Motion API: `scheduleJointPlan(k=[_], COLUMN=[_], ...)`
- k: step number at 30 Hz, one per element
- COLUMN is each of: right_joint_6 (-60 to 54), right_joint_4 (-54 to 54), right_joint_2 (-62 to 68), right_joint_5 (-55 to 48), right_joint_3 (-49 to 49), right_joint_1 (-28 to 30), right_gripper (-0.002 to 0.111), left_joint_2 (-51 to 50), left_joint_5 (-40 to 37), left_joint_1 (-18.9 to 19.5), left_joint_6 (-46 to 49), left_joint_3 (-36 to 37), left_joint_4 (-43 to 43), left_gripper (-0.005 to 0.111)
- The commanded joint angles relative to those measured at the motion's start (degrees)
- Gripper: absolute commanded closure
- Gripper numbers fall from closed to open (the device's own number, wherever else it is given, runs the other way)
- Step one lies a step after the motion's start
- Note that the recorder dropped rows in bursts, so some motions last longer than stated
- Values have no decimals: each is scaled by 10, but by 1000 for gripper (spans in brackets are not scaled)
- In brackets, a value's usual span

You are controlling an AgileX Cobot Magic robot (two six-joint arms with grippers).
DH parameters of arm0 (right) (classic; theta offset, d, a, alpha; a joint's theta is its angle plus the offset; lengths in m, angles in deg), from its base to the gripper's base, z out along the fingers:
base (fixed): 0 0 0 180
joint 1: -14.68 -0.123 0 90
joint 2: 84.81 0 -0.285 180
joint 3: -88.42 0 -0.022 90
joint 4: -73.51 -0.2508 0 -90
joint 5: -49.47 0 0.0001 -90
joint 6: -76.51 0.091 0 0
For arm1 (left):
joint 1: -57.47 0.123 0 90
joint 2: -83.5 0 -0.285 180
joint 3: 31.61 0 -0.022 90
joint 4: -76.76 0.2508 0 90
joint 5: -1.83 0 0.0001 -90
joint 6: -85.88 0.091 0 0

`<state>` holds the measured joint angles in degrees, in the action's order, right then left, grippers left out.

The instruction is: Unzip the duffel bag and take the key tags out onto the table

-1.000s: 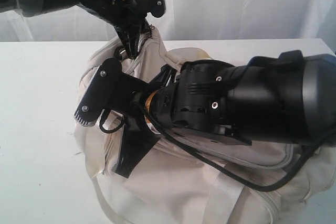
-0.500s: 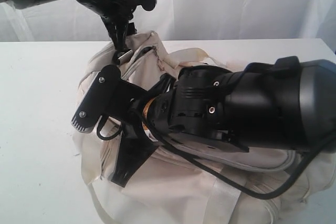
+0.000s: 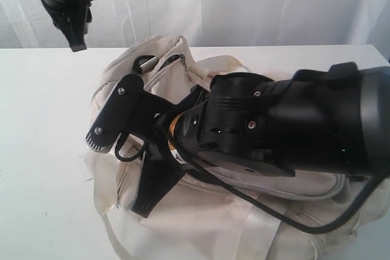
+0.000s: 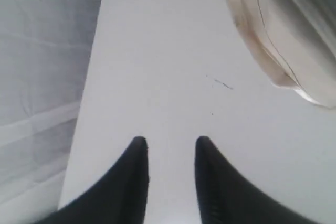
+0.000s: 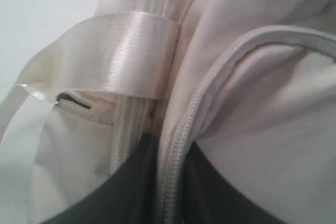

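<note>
The cream duffel bag [image 3: 207, 211] lies on the white table [image 3: 42, 101], with a black strap ring [image 3: 144, 62] at its top. My right gripper [image 3: 144, 204] points down into the bag's near side. In the right wrist view it [image 5: 170, 142] is shut on a zipper edge [image 5: 170, 182] of the bag [image 5: 262, 103], beside a shiny webbing strap [image 5: 121, 51]. My left gripper [image 3: 77, 44] hangs high at the far left, clear of the bag. In its wrist view it [image 4: 170, 140] is open and empty over the bare table [image 4: 157, 51], with the bag's edge [image 4: 273, 35] off to one side. The key tags are hidden.
A white curtain [image 3: 256, 4] hangs behind the table's far edge. The bulky right arm [image 3: 292, 126] covers much of the bag's top. In the left wrist view the table's edge [image 4: 89, 77] runs close by the open gripper.
My left gripper has let go of the bag's top and swung up and left, away from the bag. The bag's raised end has sagged. The right arm has hardly moved.
</note>
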<state>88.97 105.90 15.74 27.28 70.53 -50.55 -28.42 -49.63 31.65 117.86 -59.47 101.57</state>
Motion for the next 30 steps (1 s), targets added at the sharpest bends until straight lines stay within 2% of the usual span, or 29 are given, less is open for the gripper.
scheduleJointPlan(k=[1,2,5,9,13,16,20,30], right_joint_6=[6,7,7,7,7,7,5,-48], right_joint_4=[-13,-13,-13,-13,-14,-27,-61,-87], right_joint_2=[-35,-42,-65,-102,-138,-159,-177,-170], right_joint_5=[-24,-24,-26,-70,-149,-210,-257,-253], right_joint_3=[-5,-5,-5,-5,-5,-5,-5,-5], right_joint_1=[-5,-5,-5,-5,-5,-5,-5,-5], right_gripper=[72,67,59,58,58,58,58,58], left_joint_2=[39,48,72,106,149,204,283,423], left_joint_5=[-71,-86,-126,-185,-185,-177,-111,-67], left_joint_1=[21,26,40,52,52,52,52,52], left_joint_6=[-18,-18,-20,-20,-20,-45,-67,-69], left_joint_3=[-3,-2,-2,2,47,122,232,460], left_joint_4=[-54,-70,-124,-195,-248,-266,-265,-325], left_gripper=[102,107,107,107,107,107,107,107])
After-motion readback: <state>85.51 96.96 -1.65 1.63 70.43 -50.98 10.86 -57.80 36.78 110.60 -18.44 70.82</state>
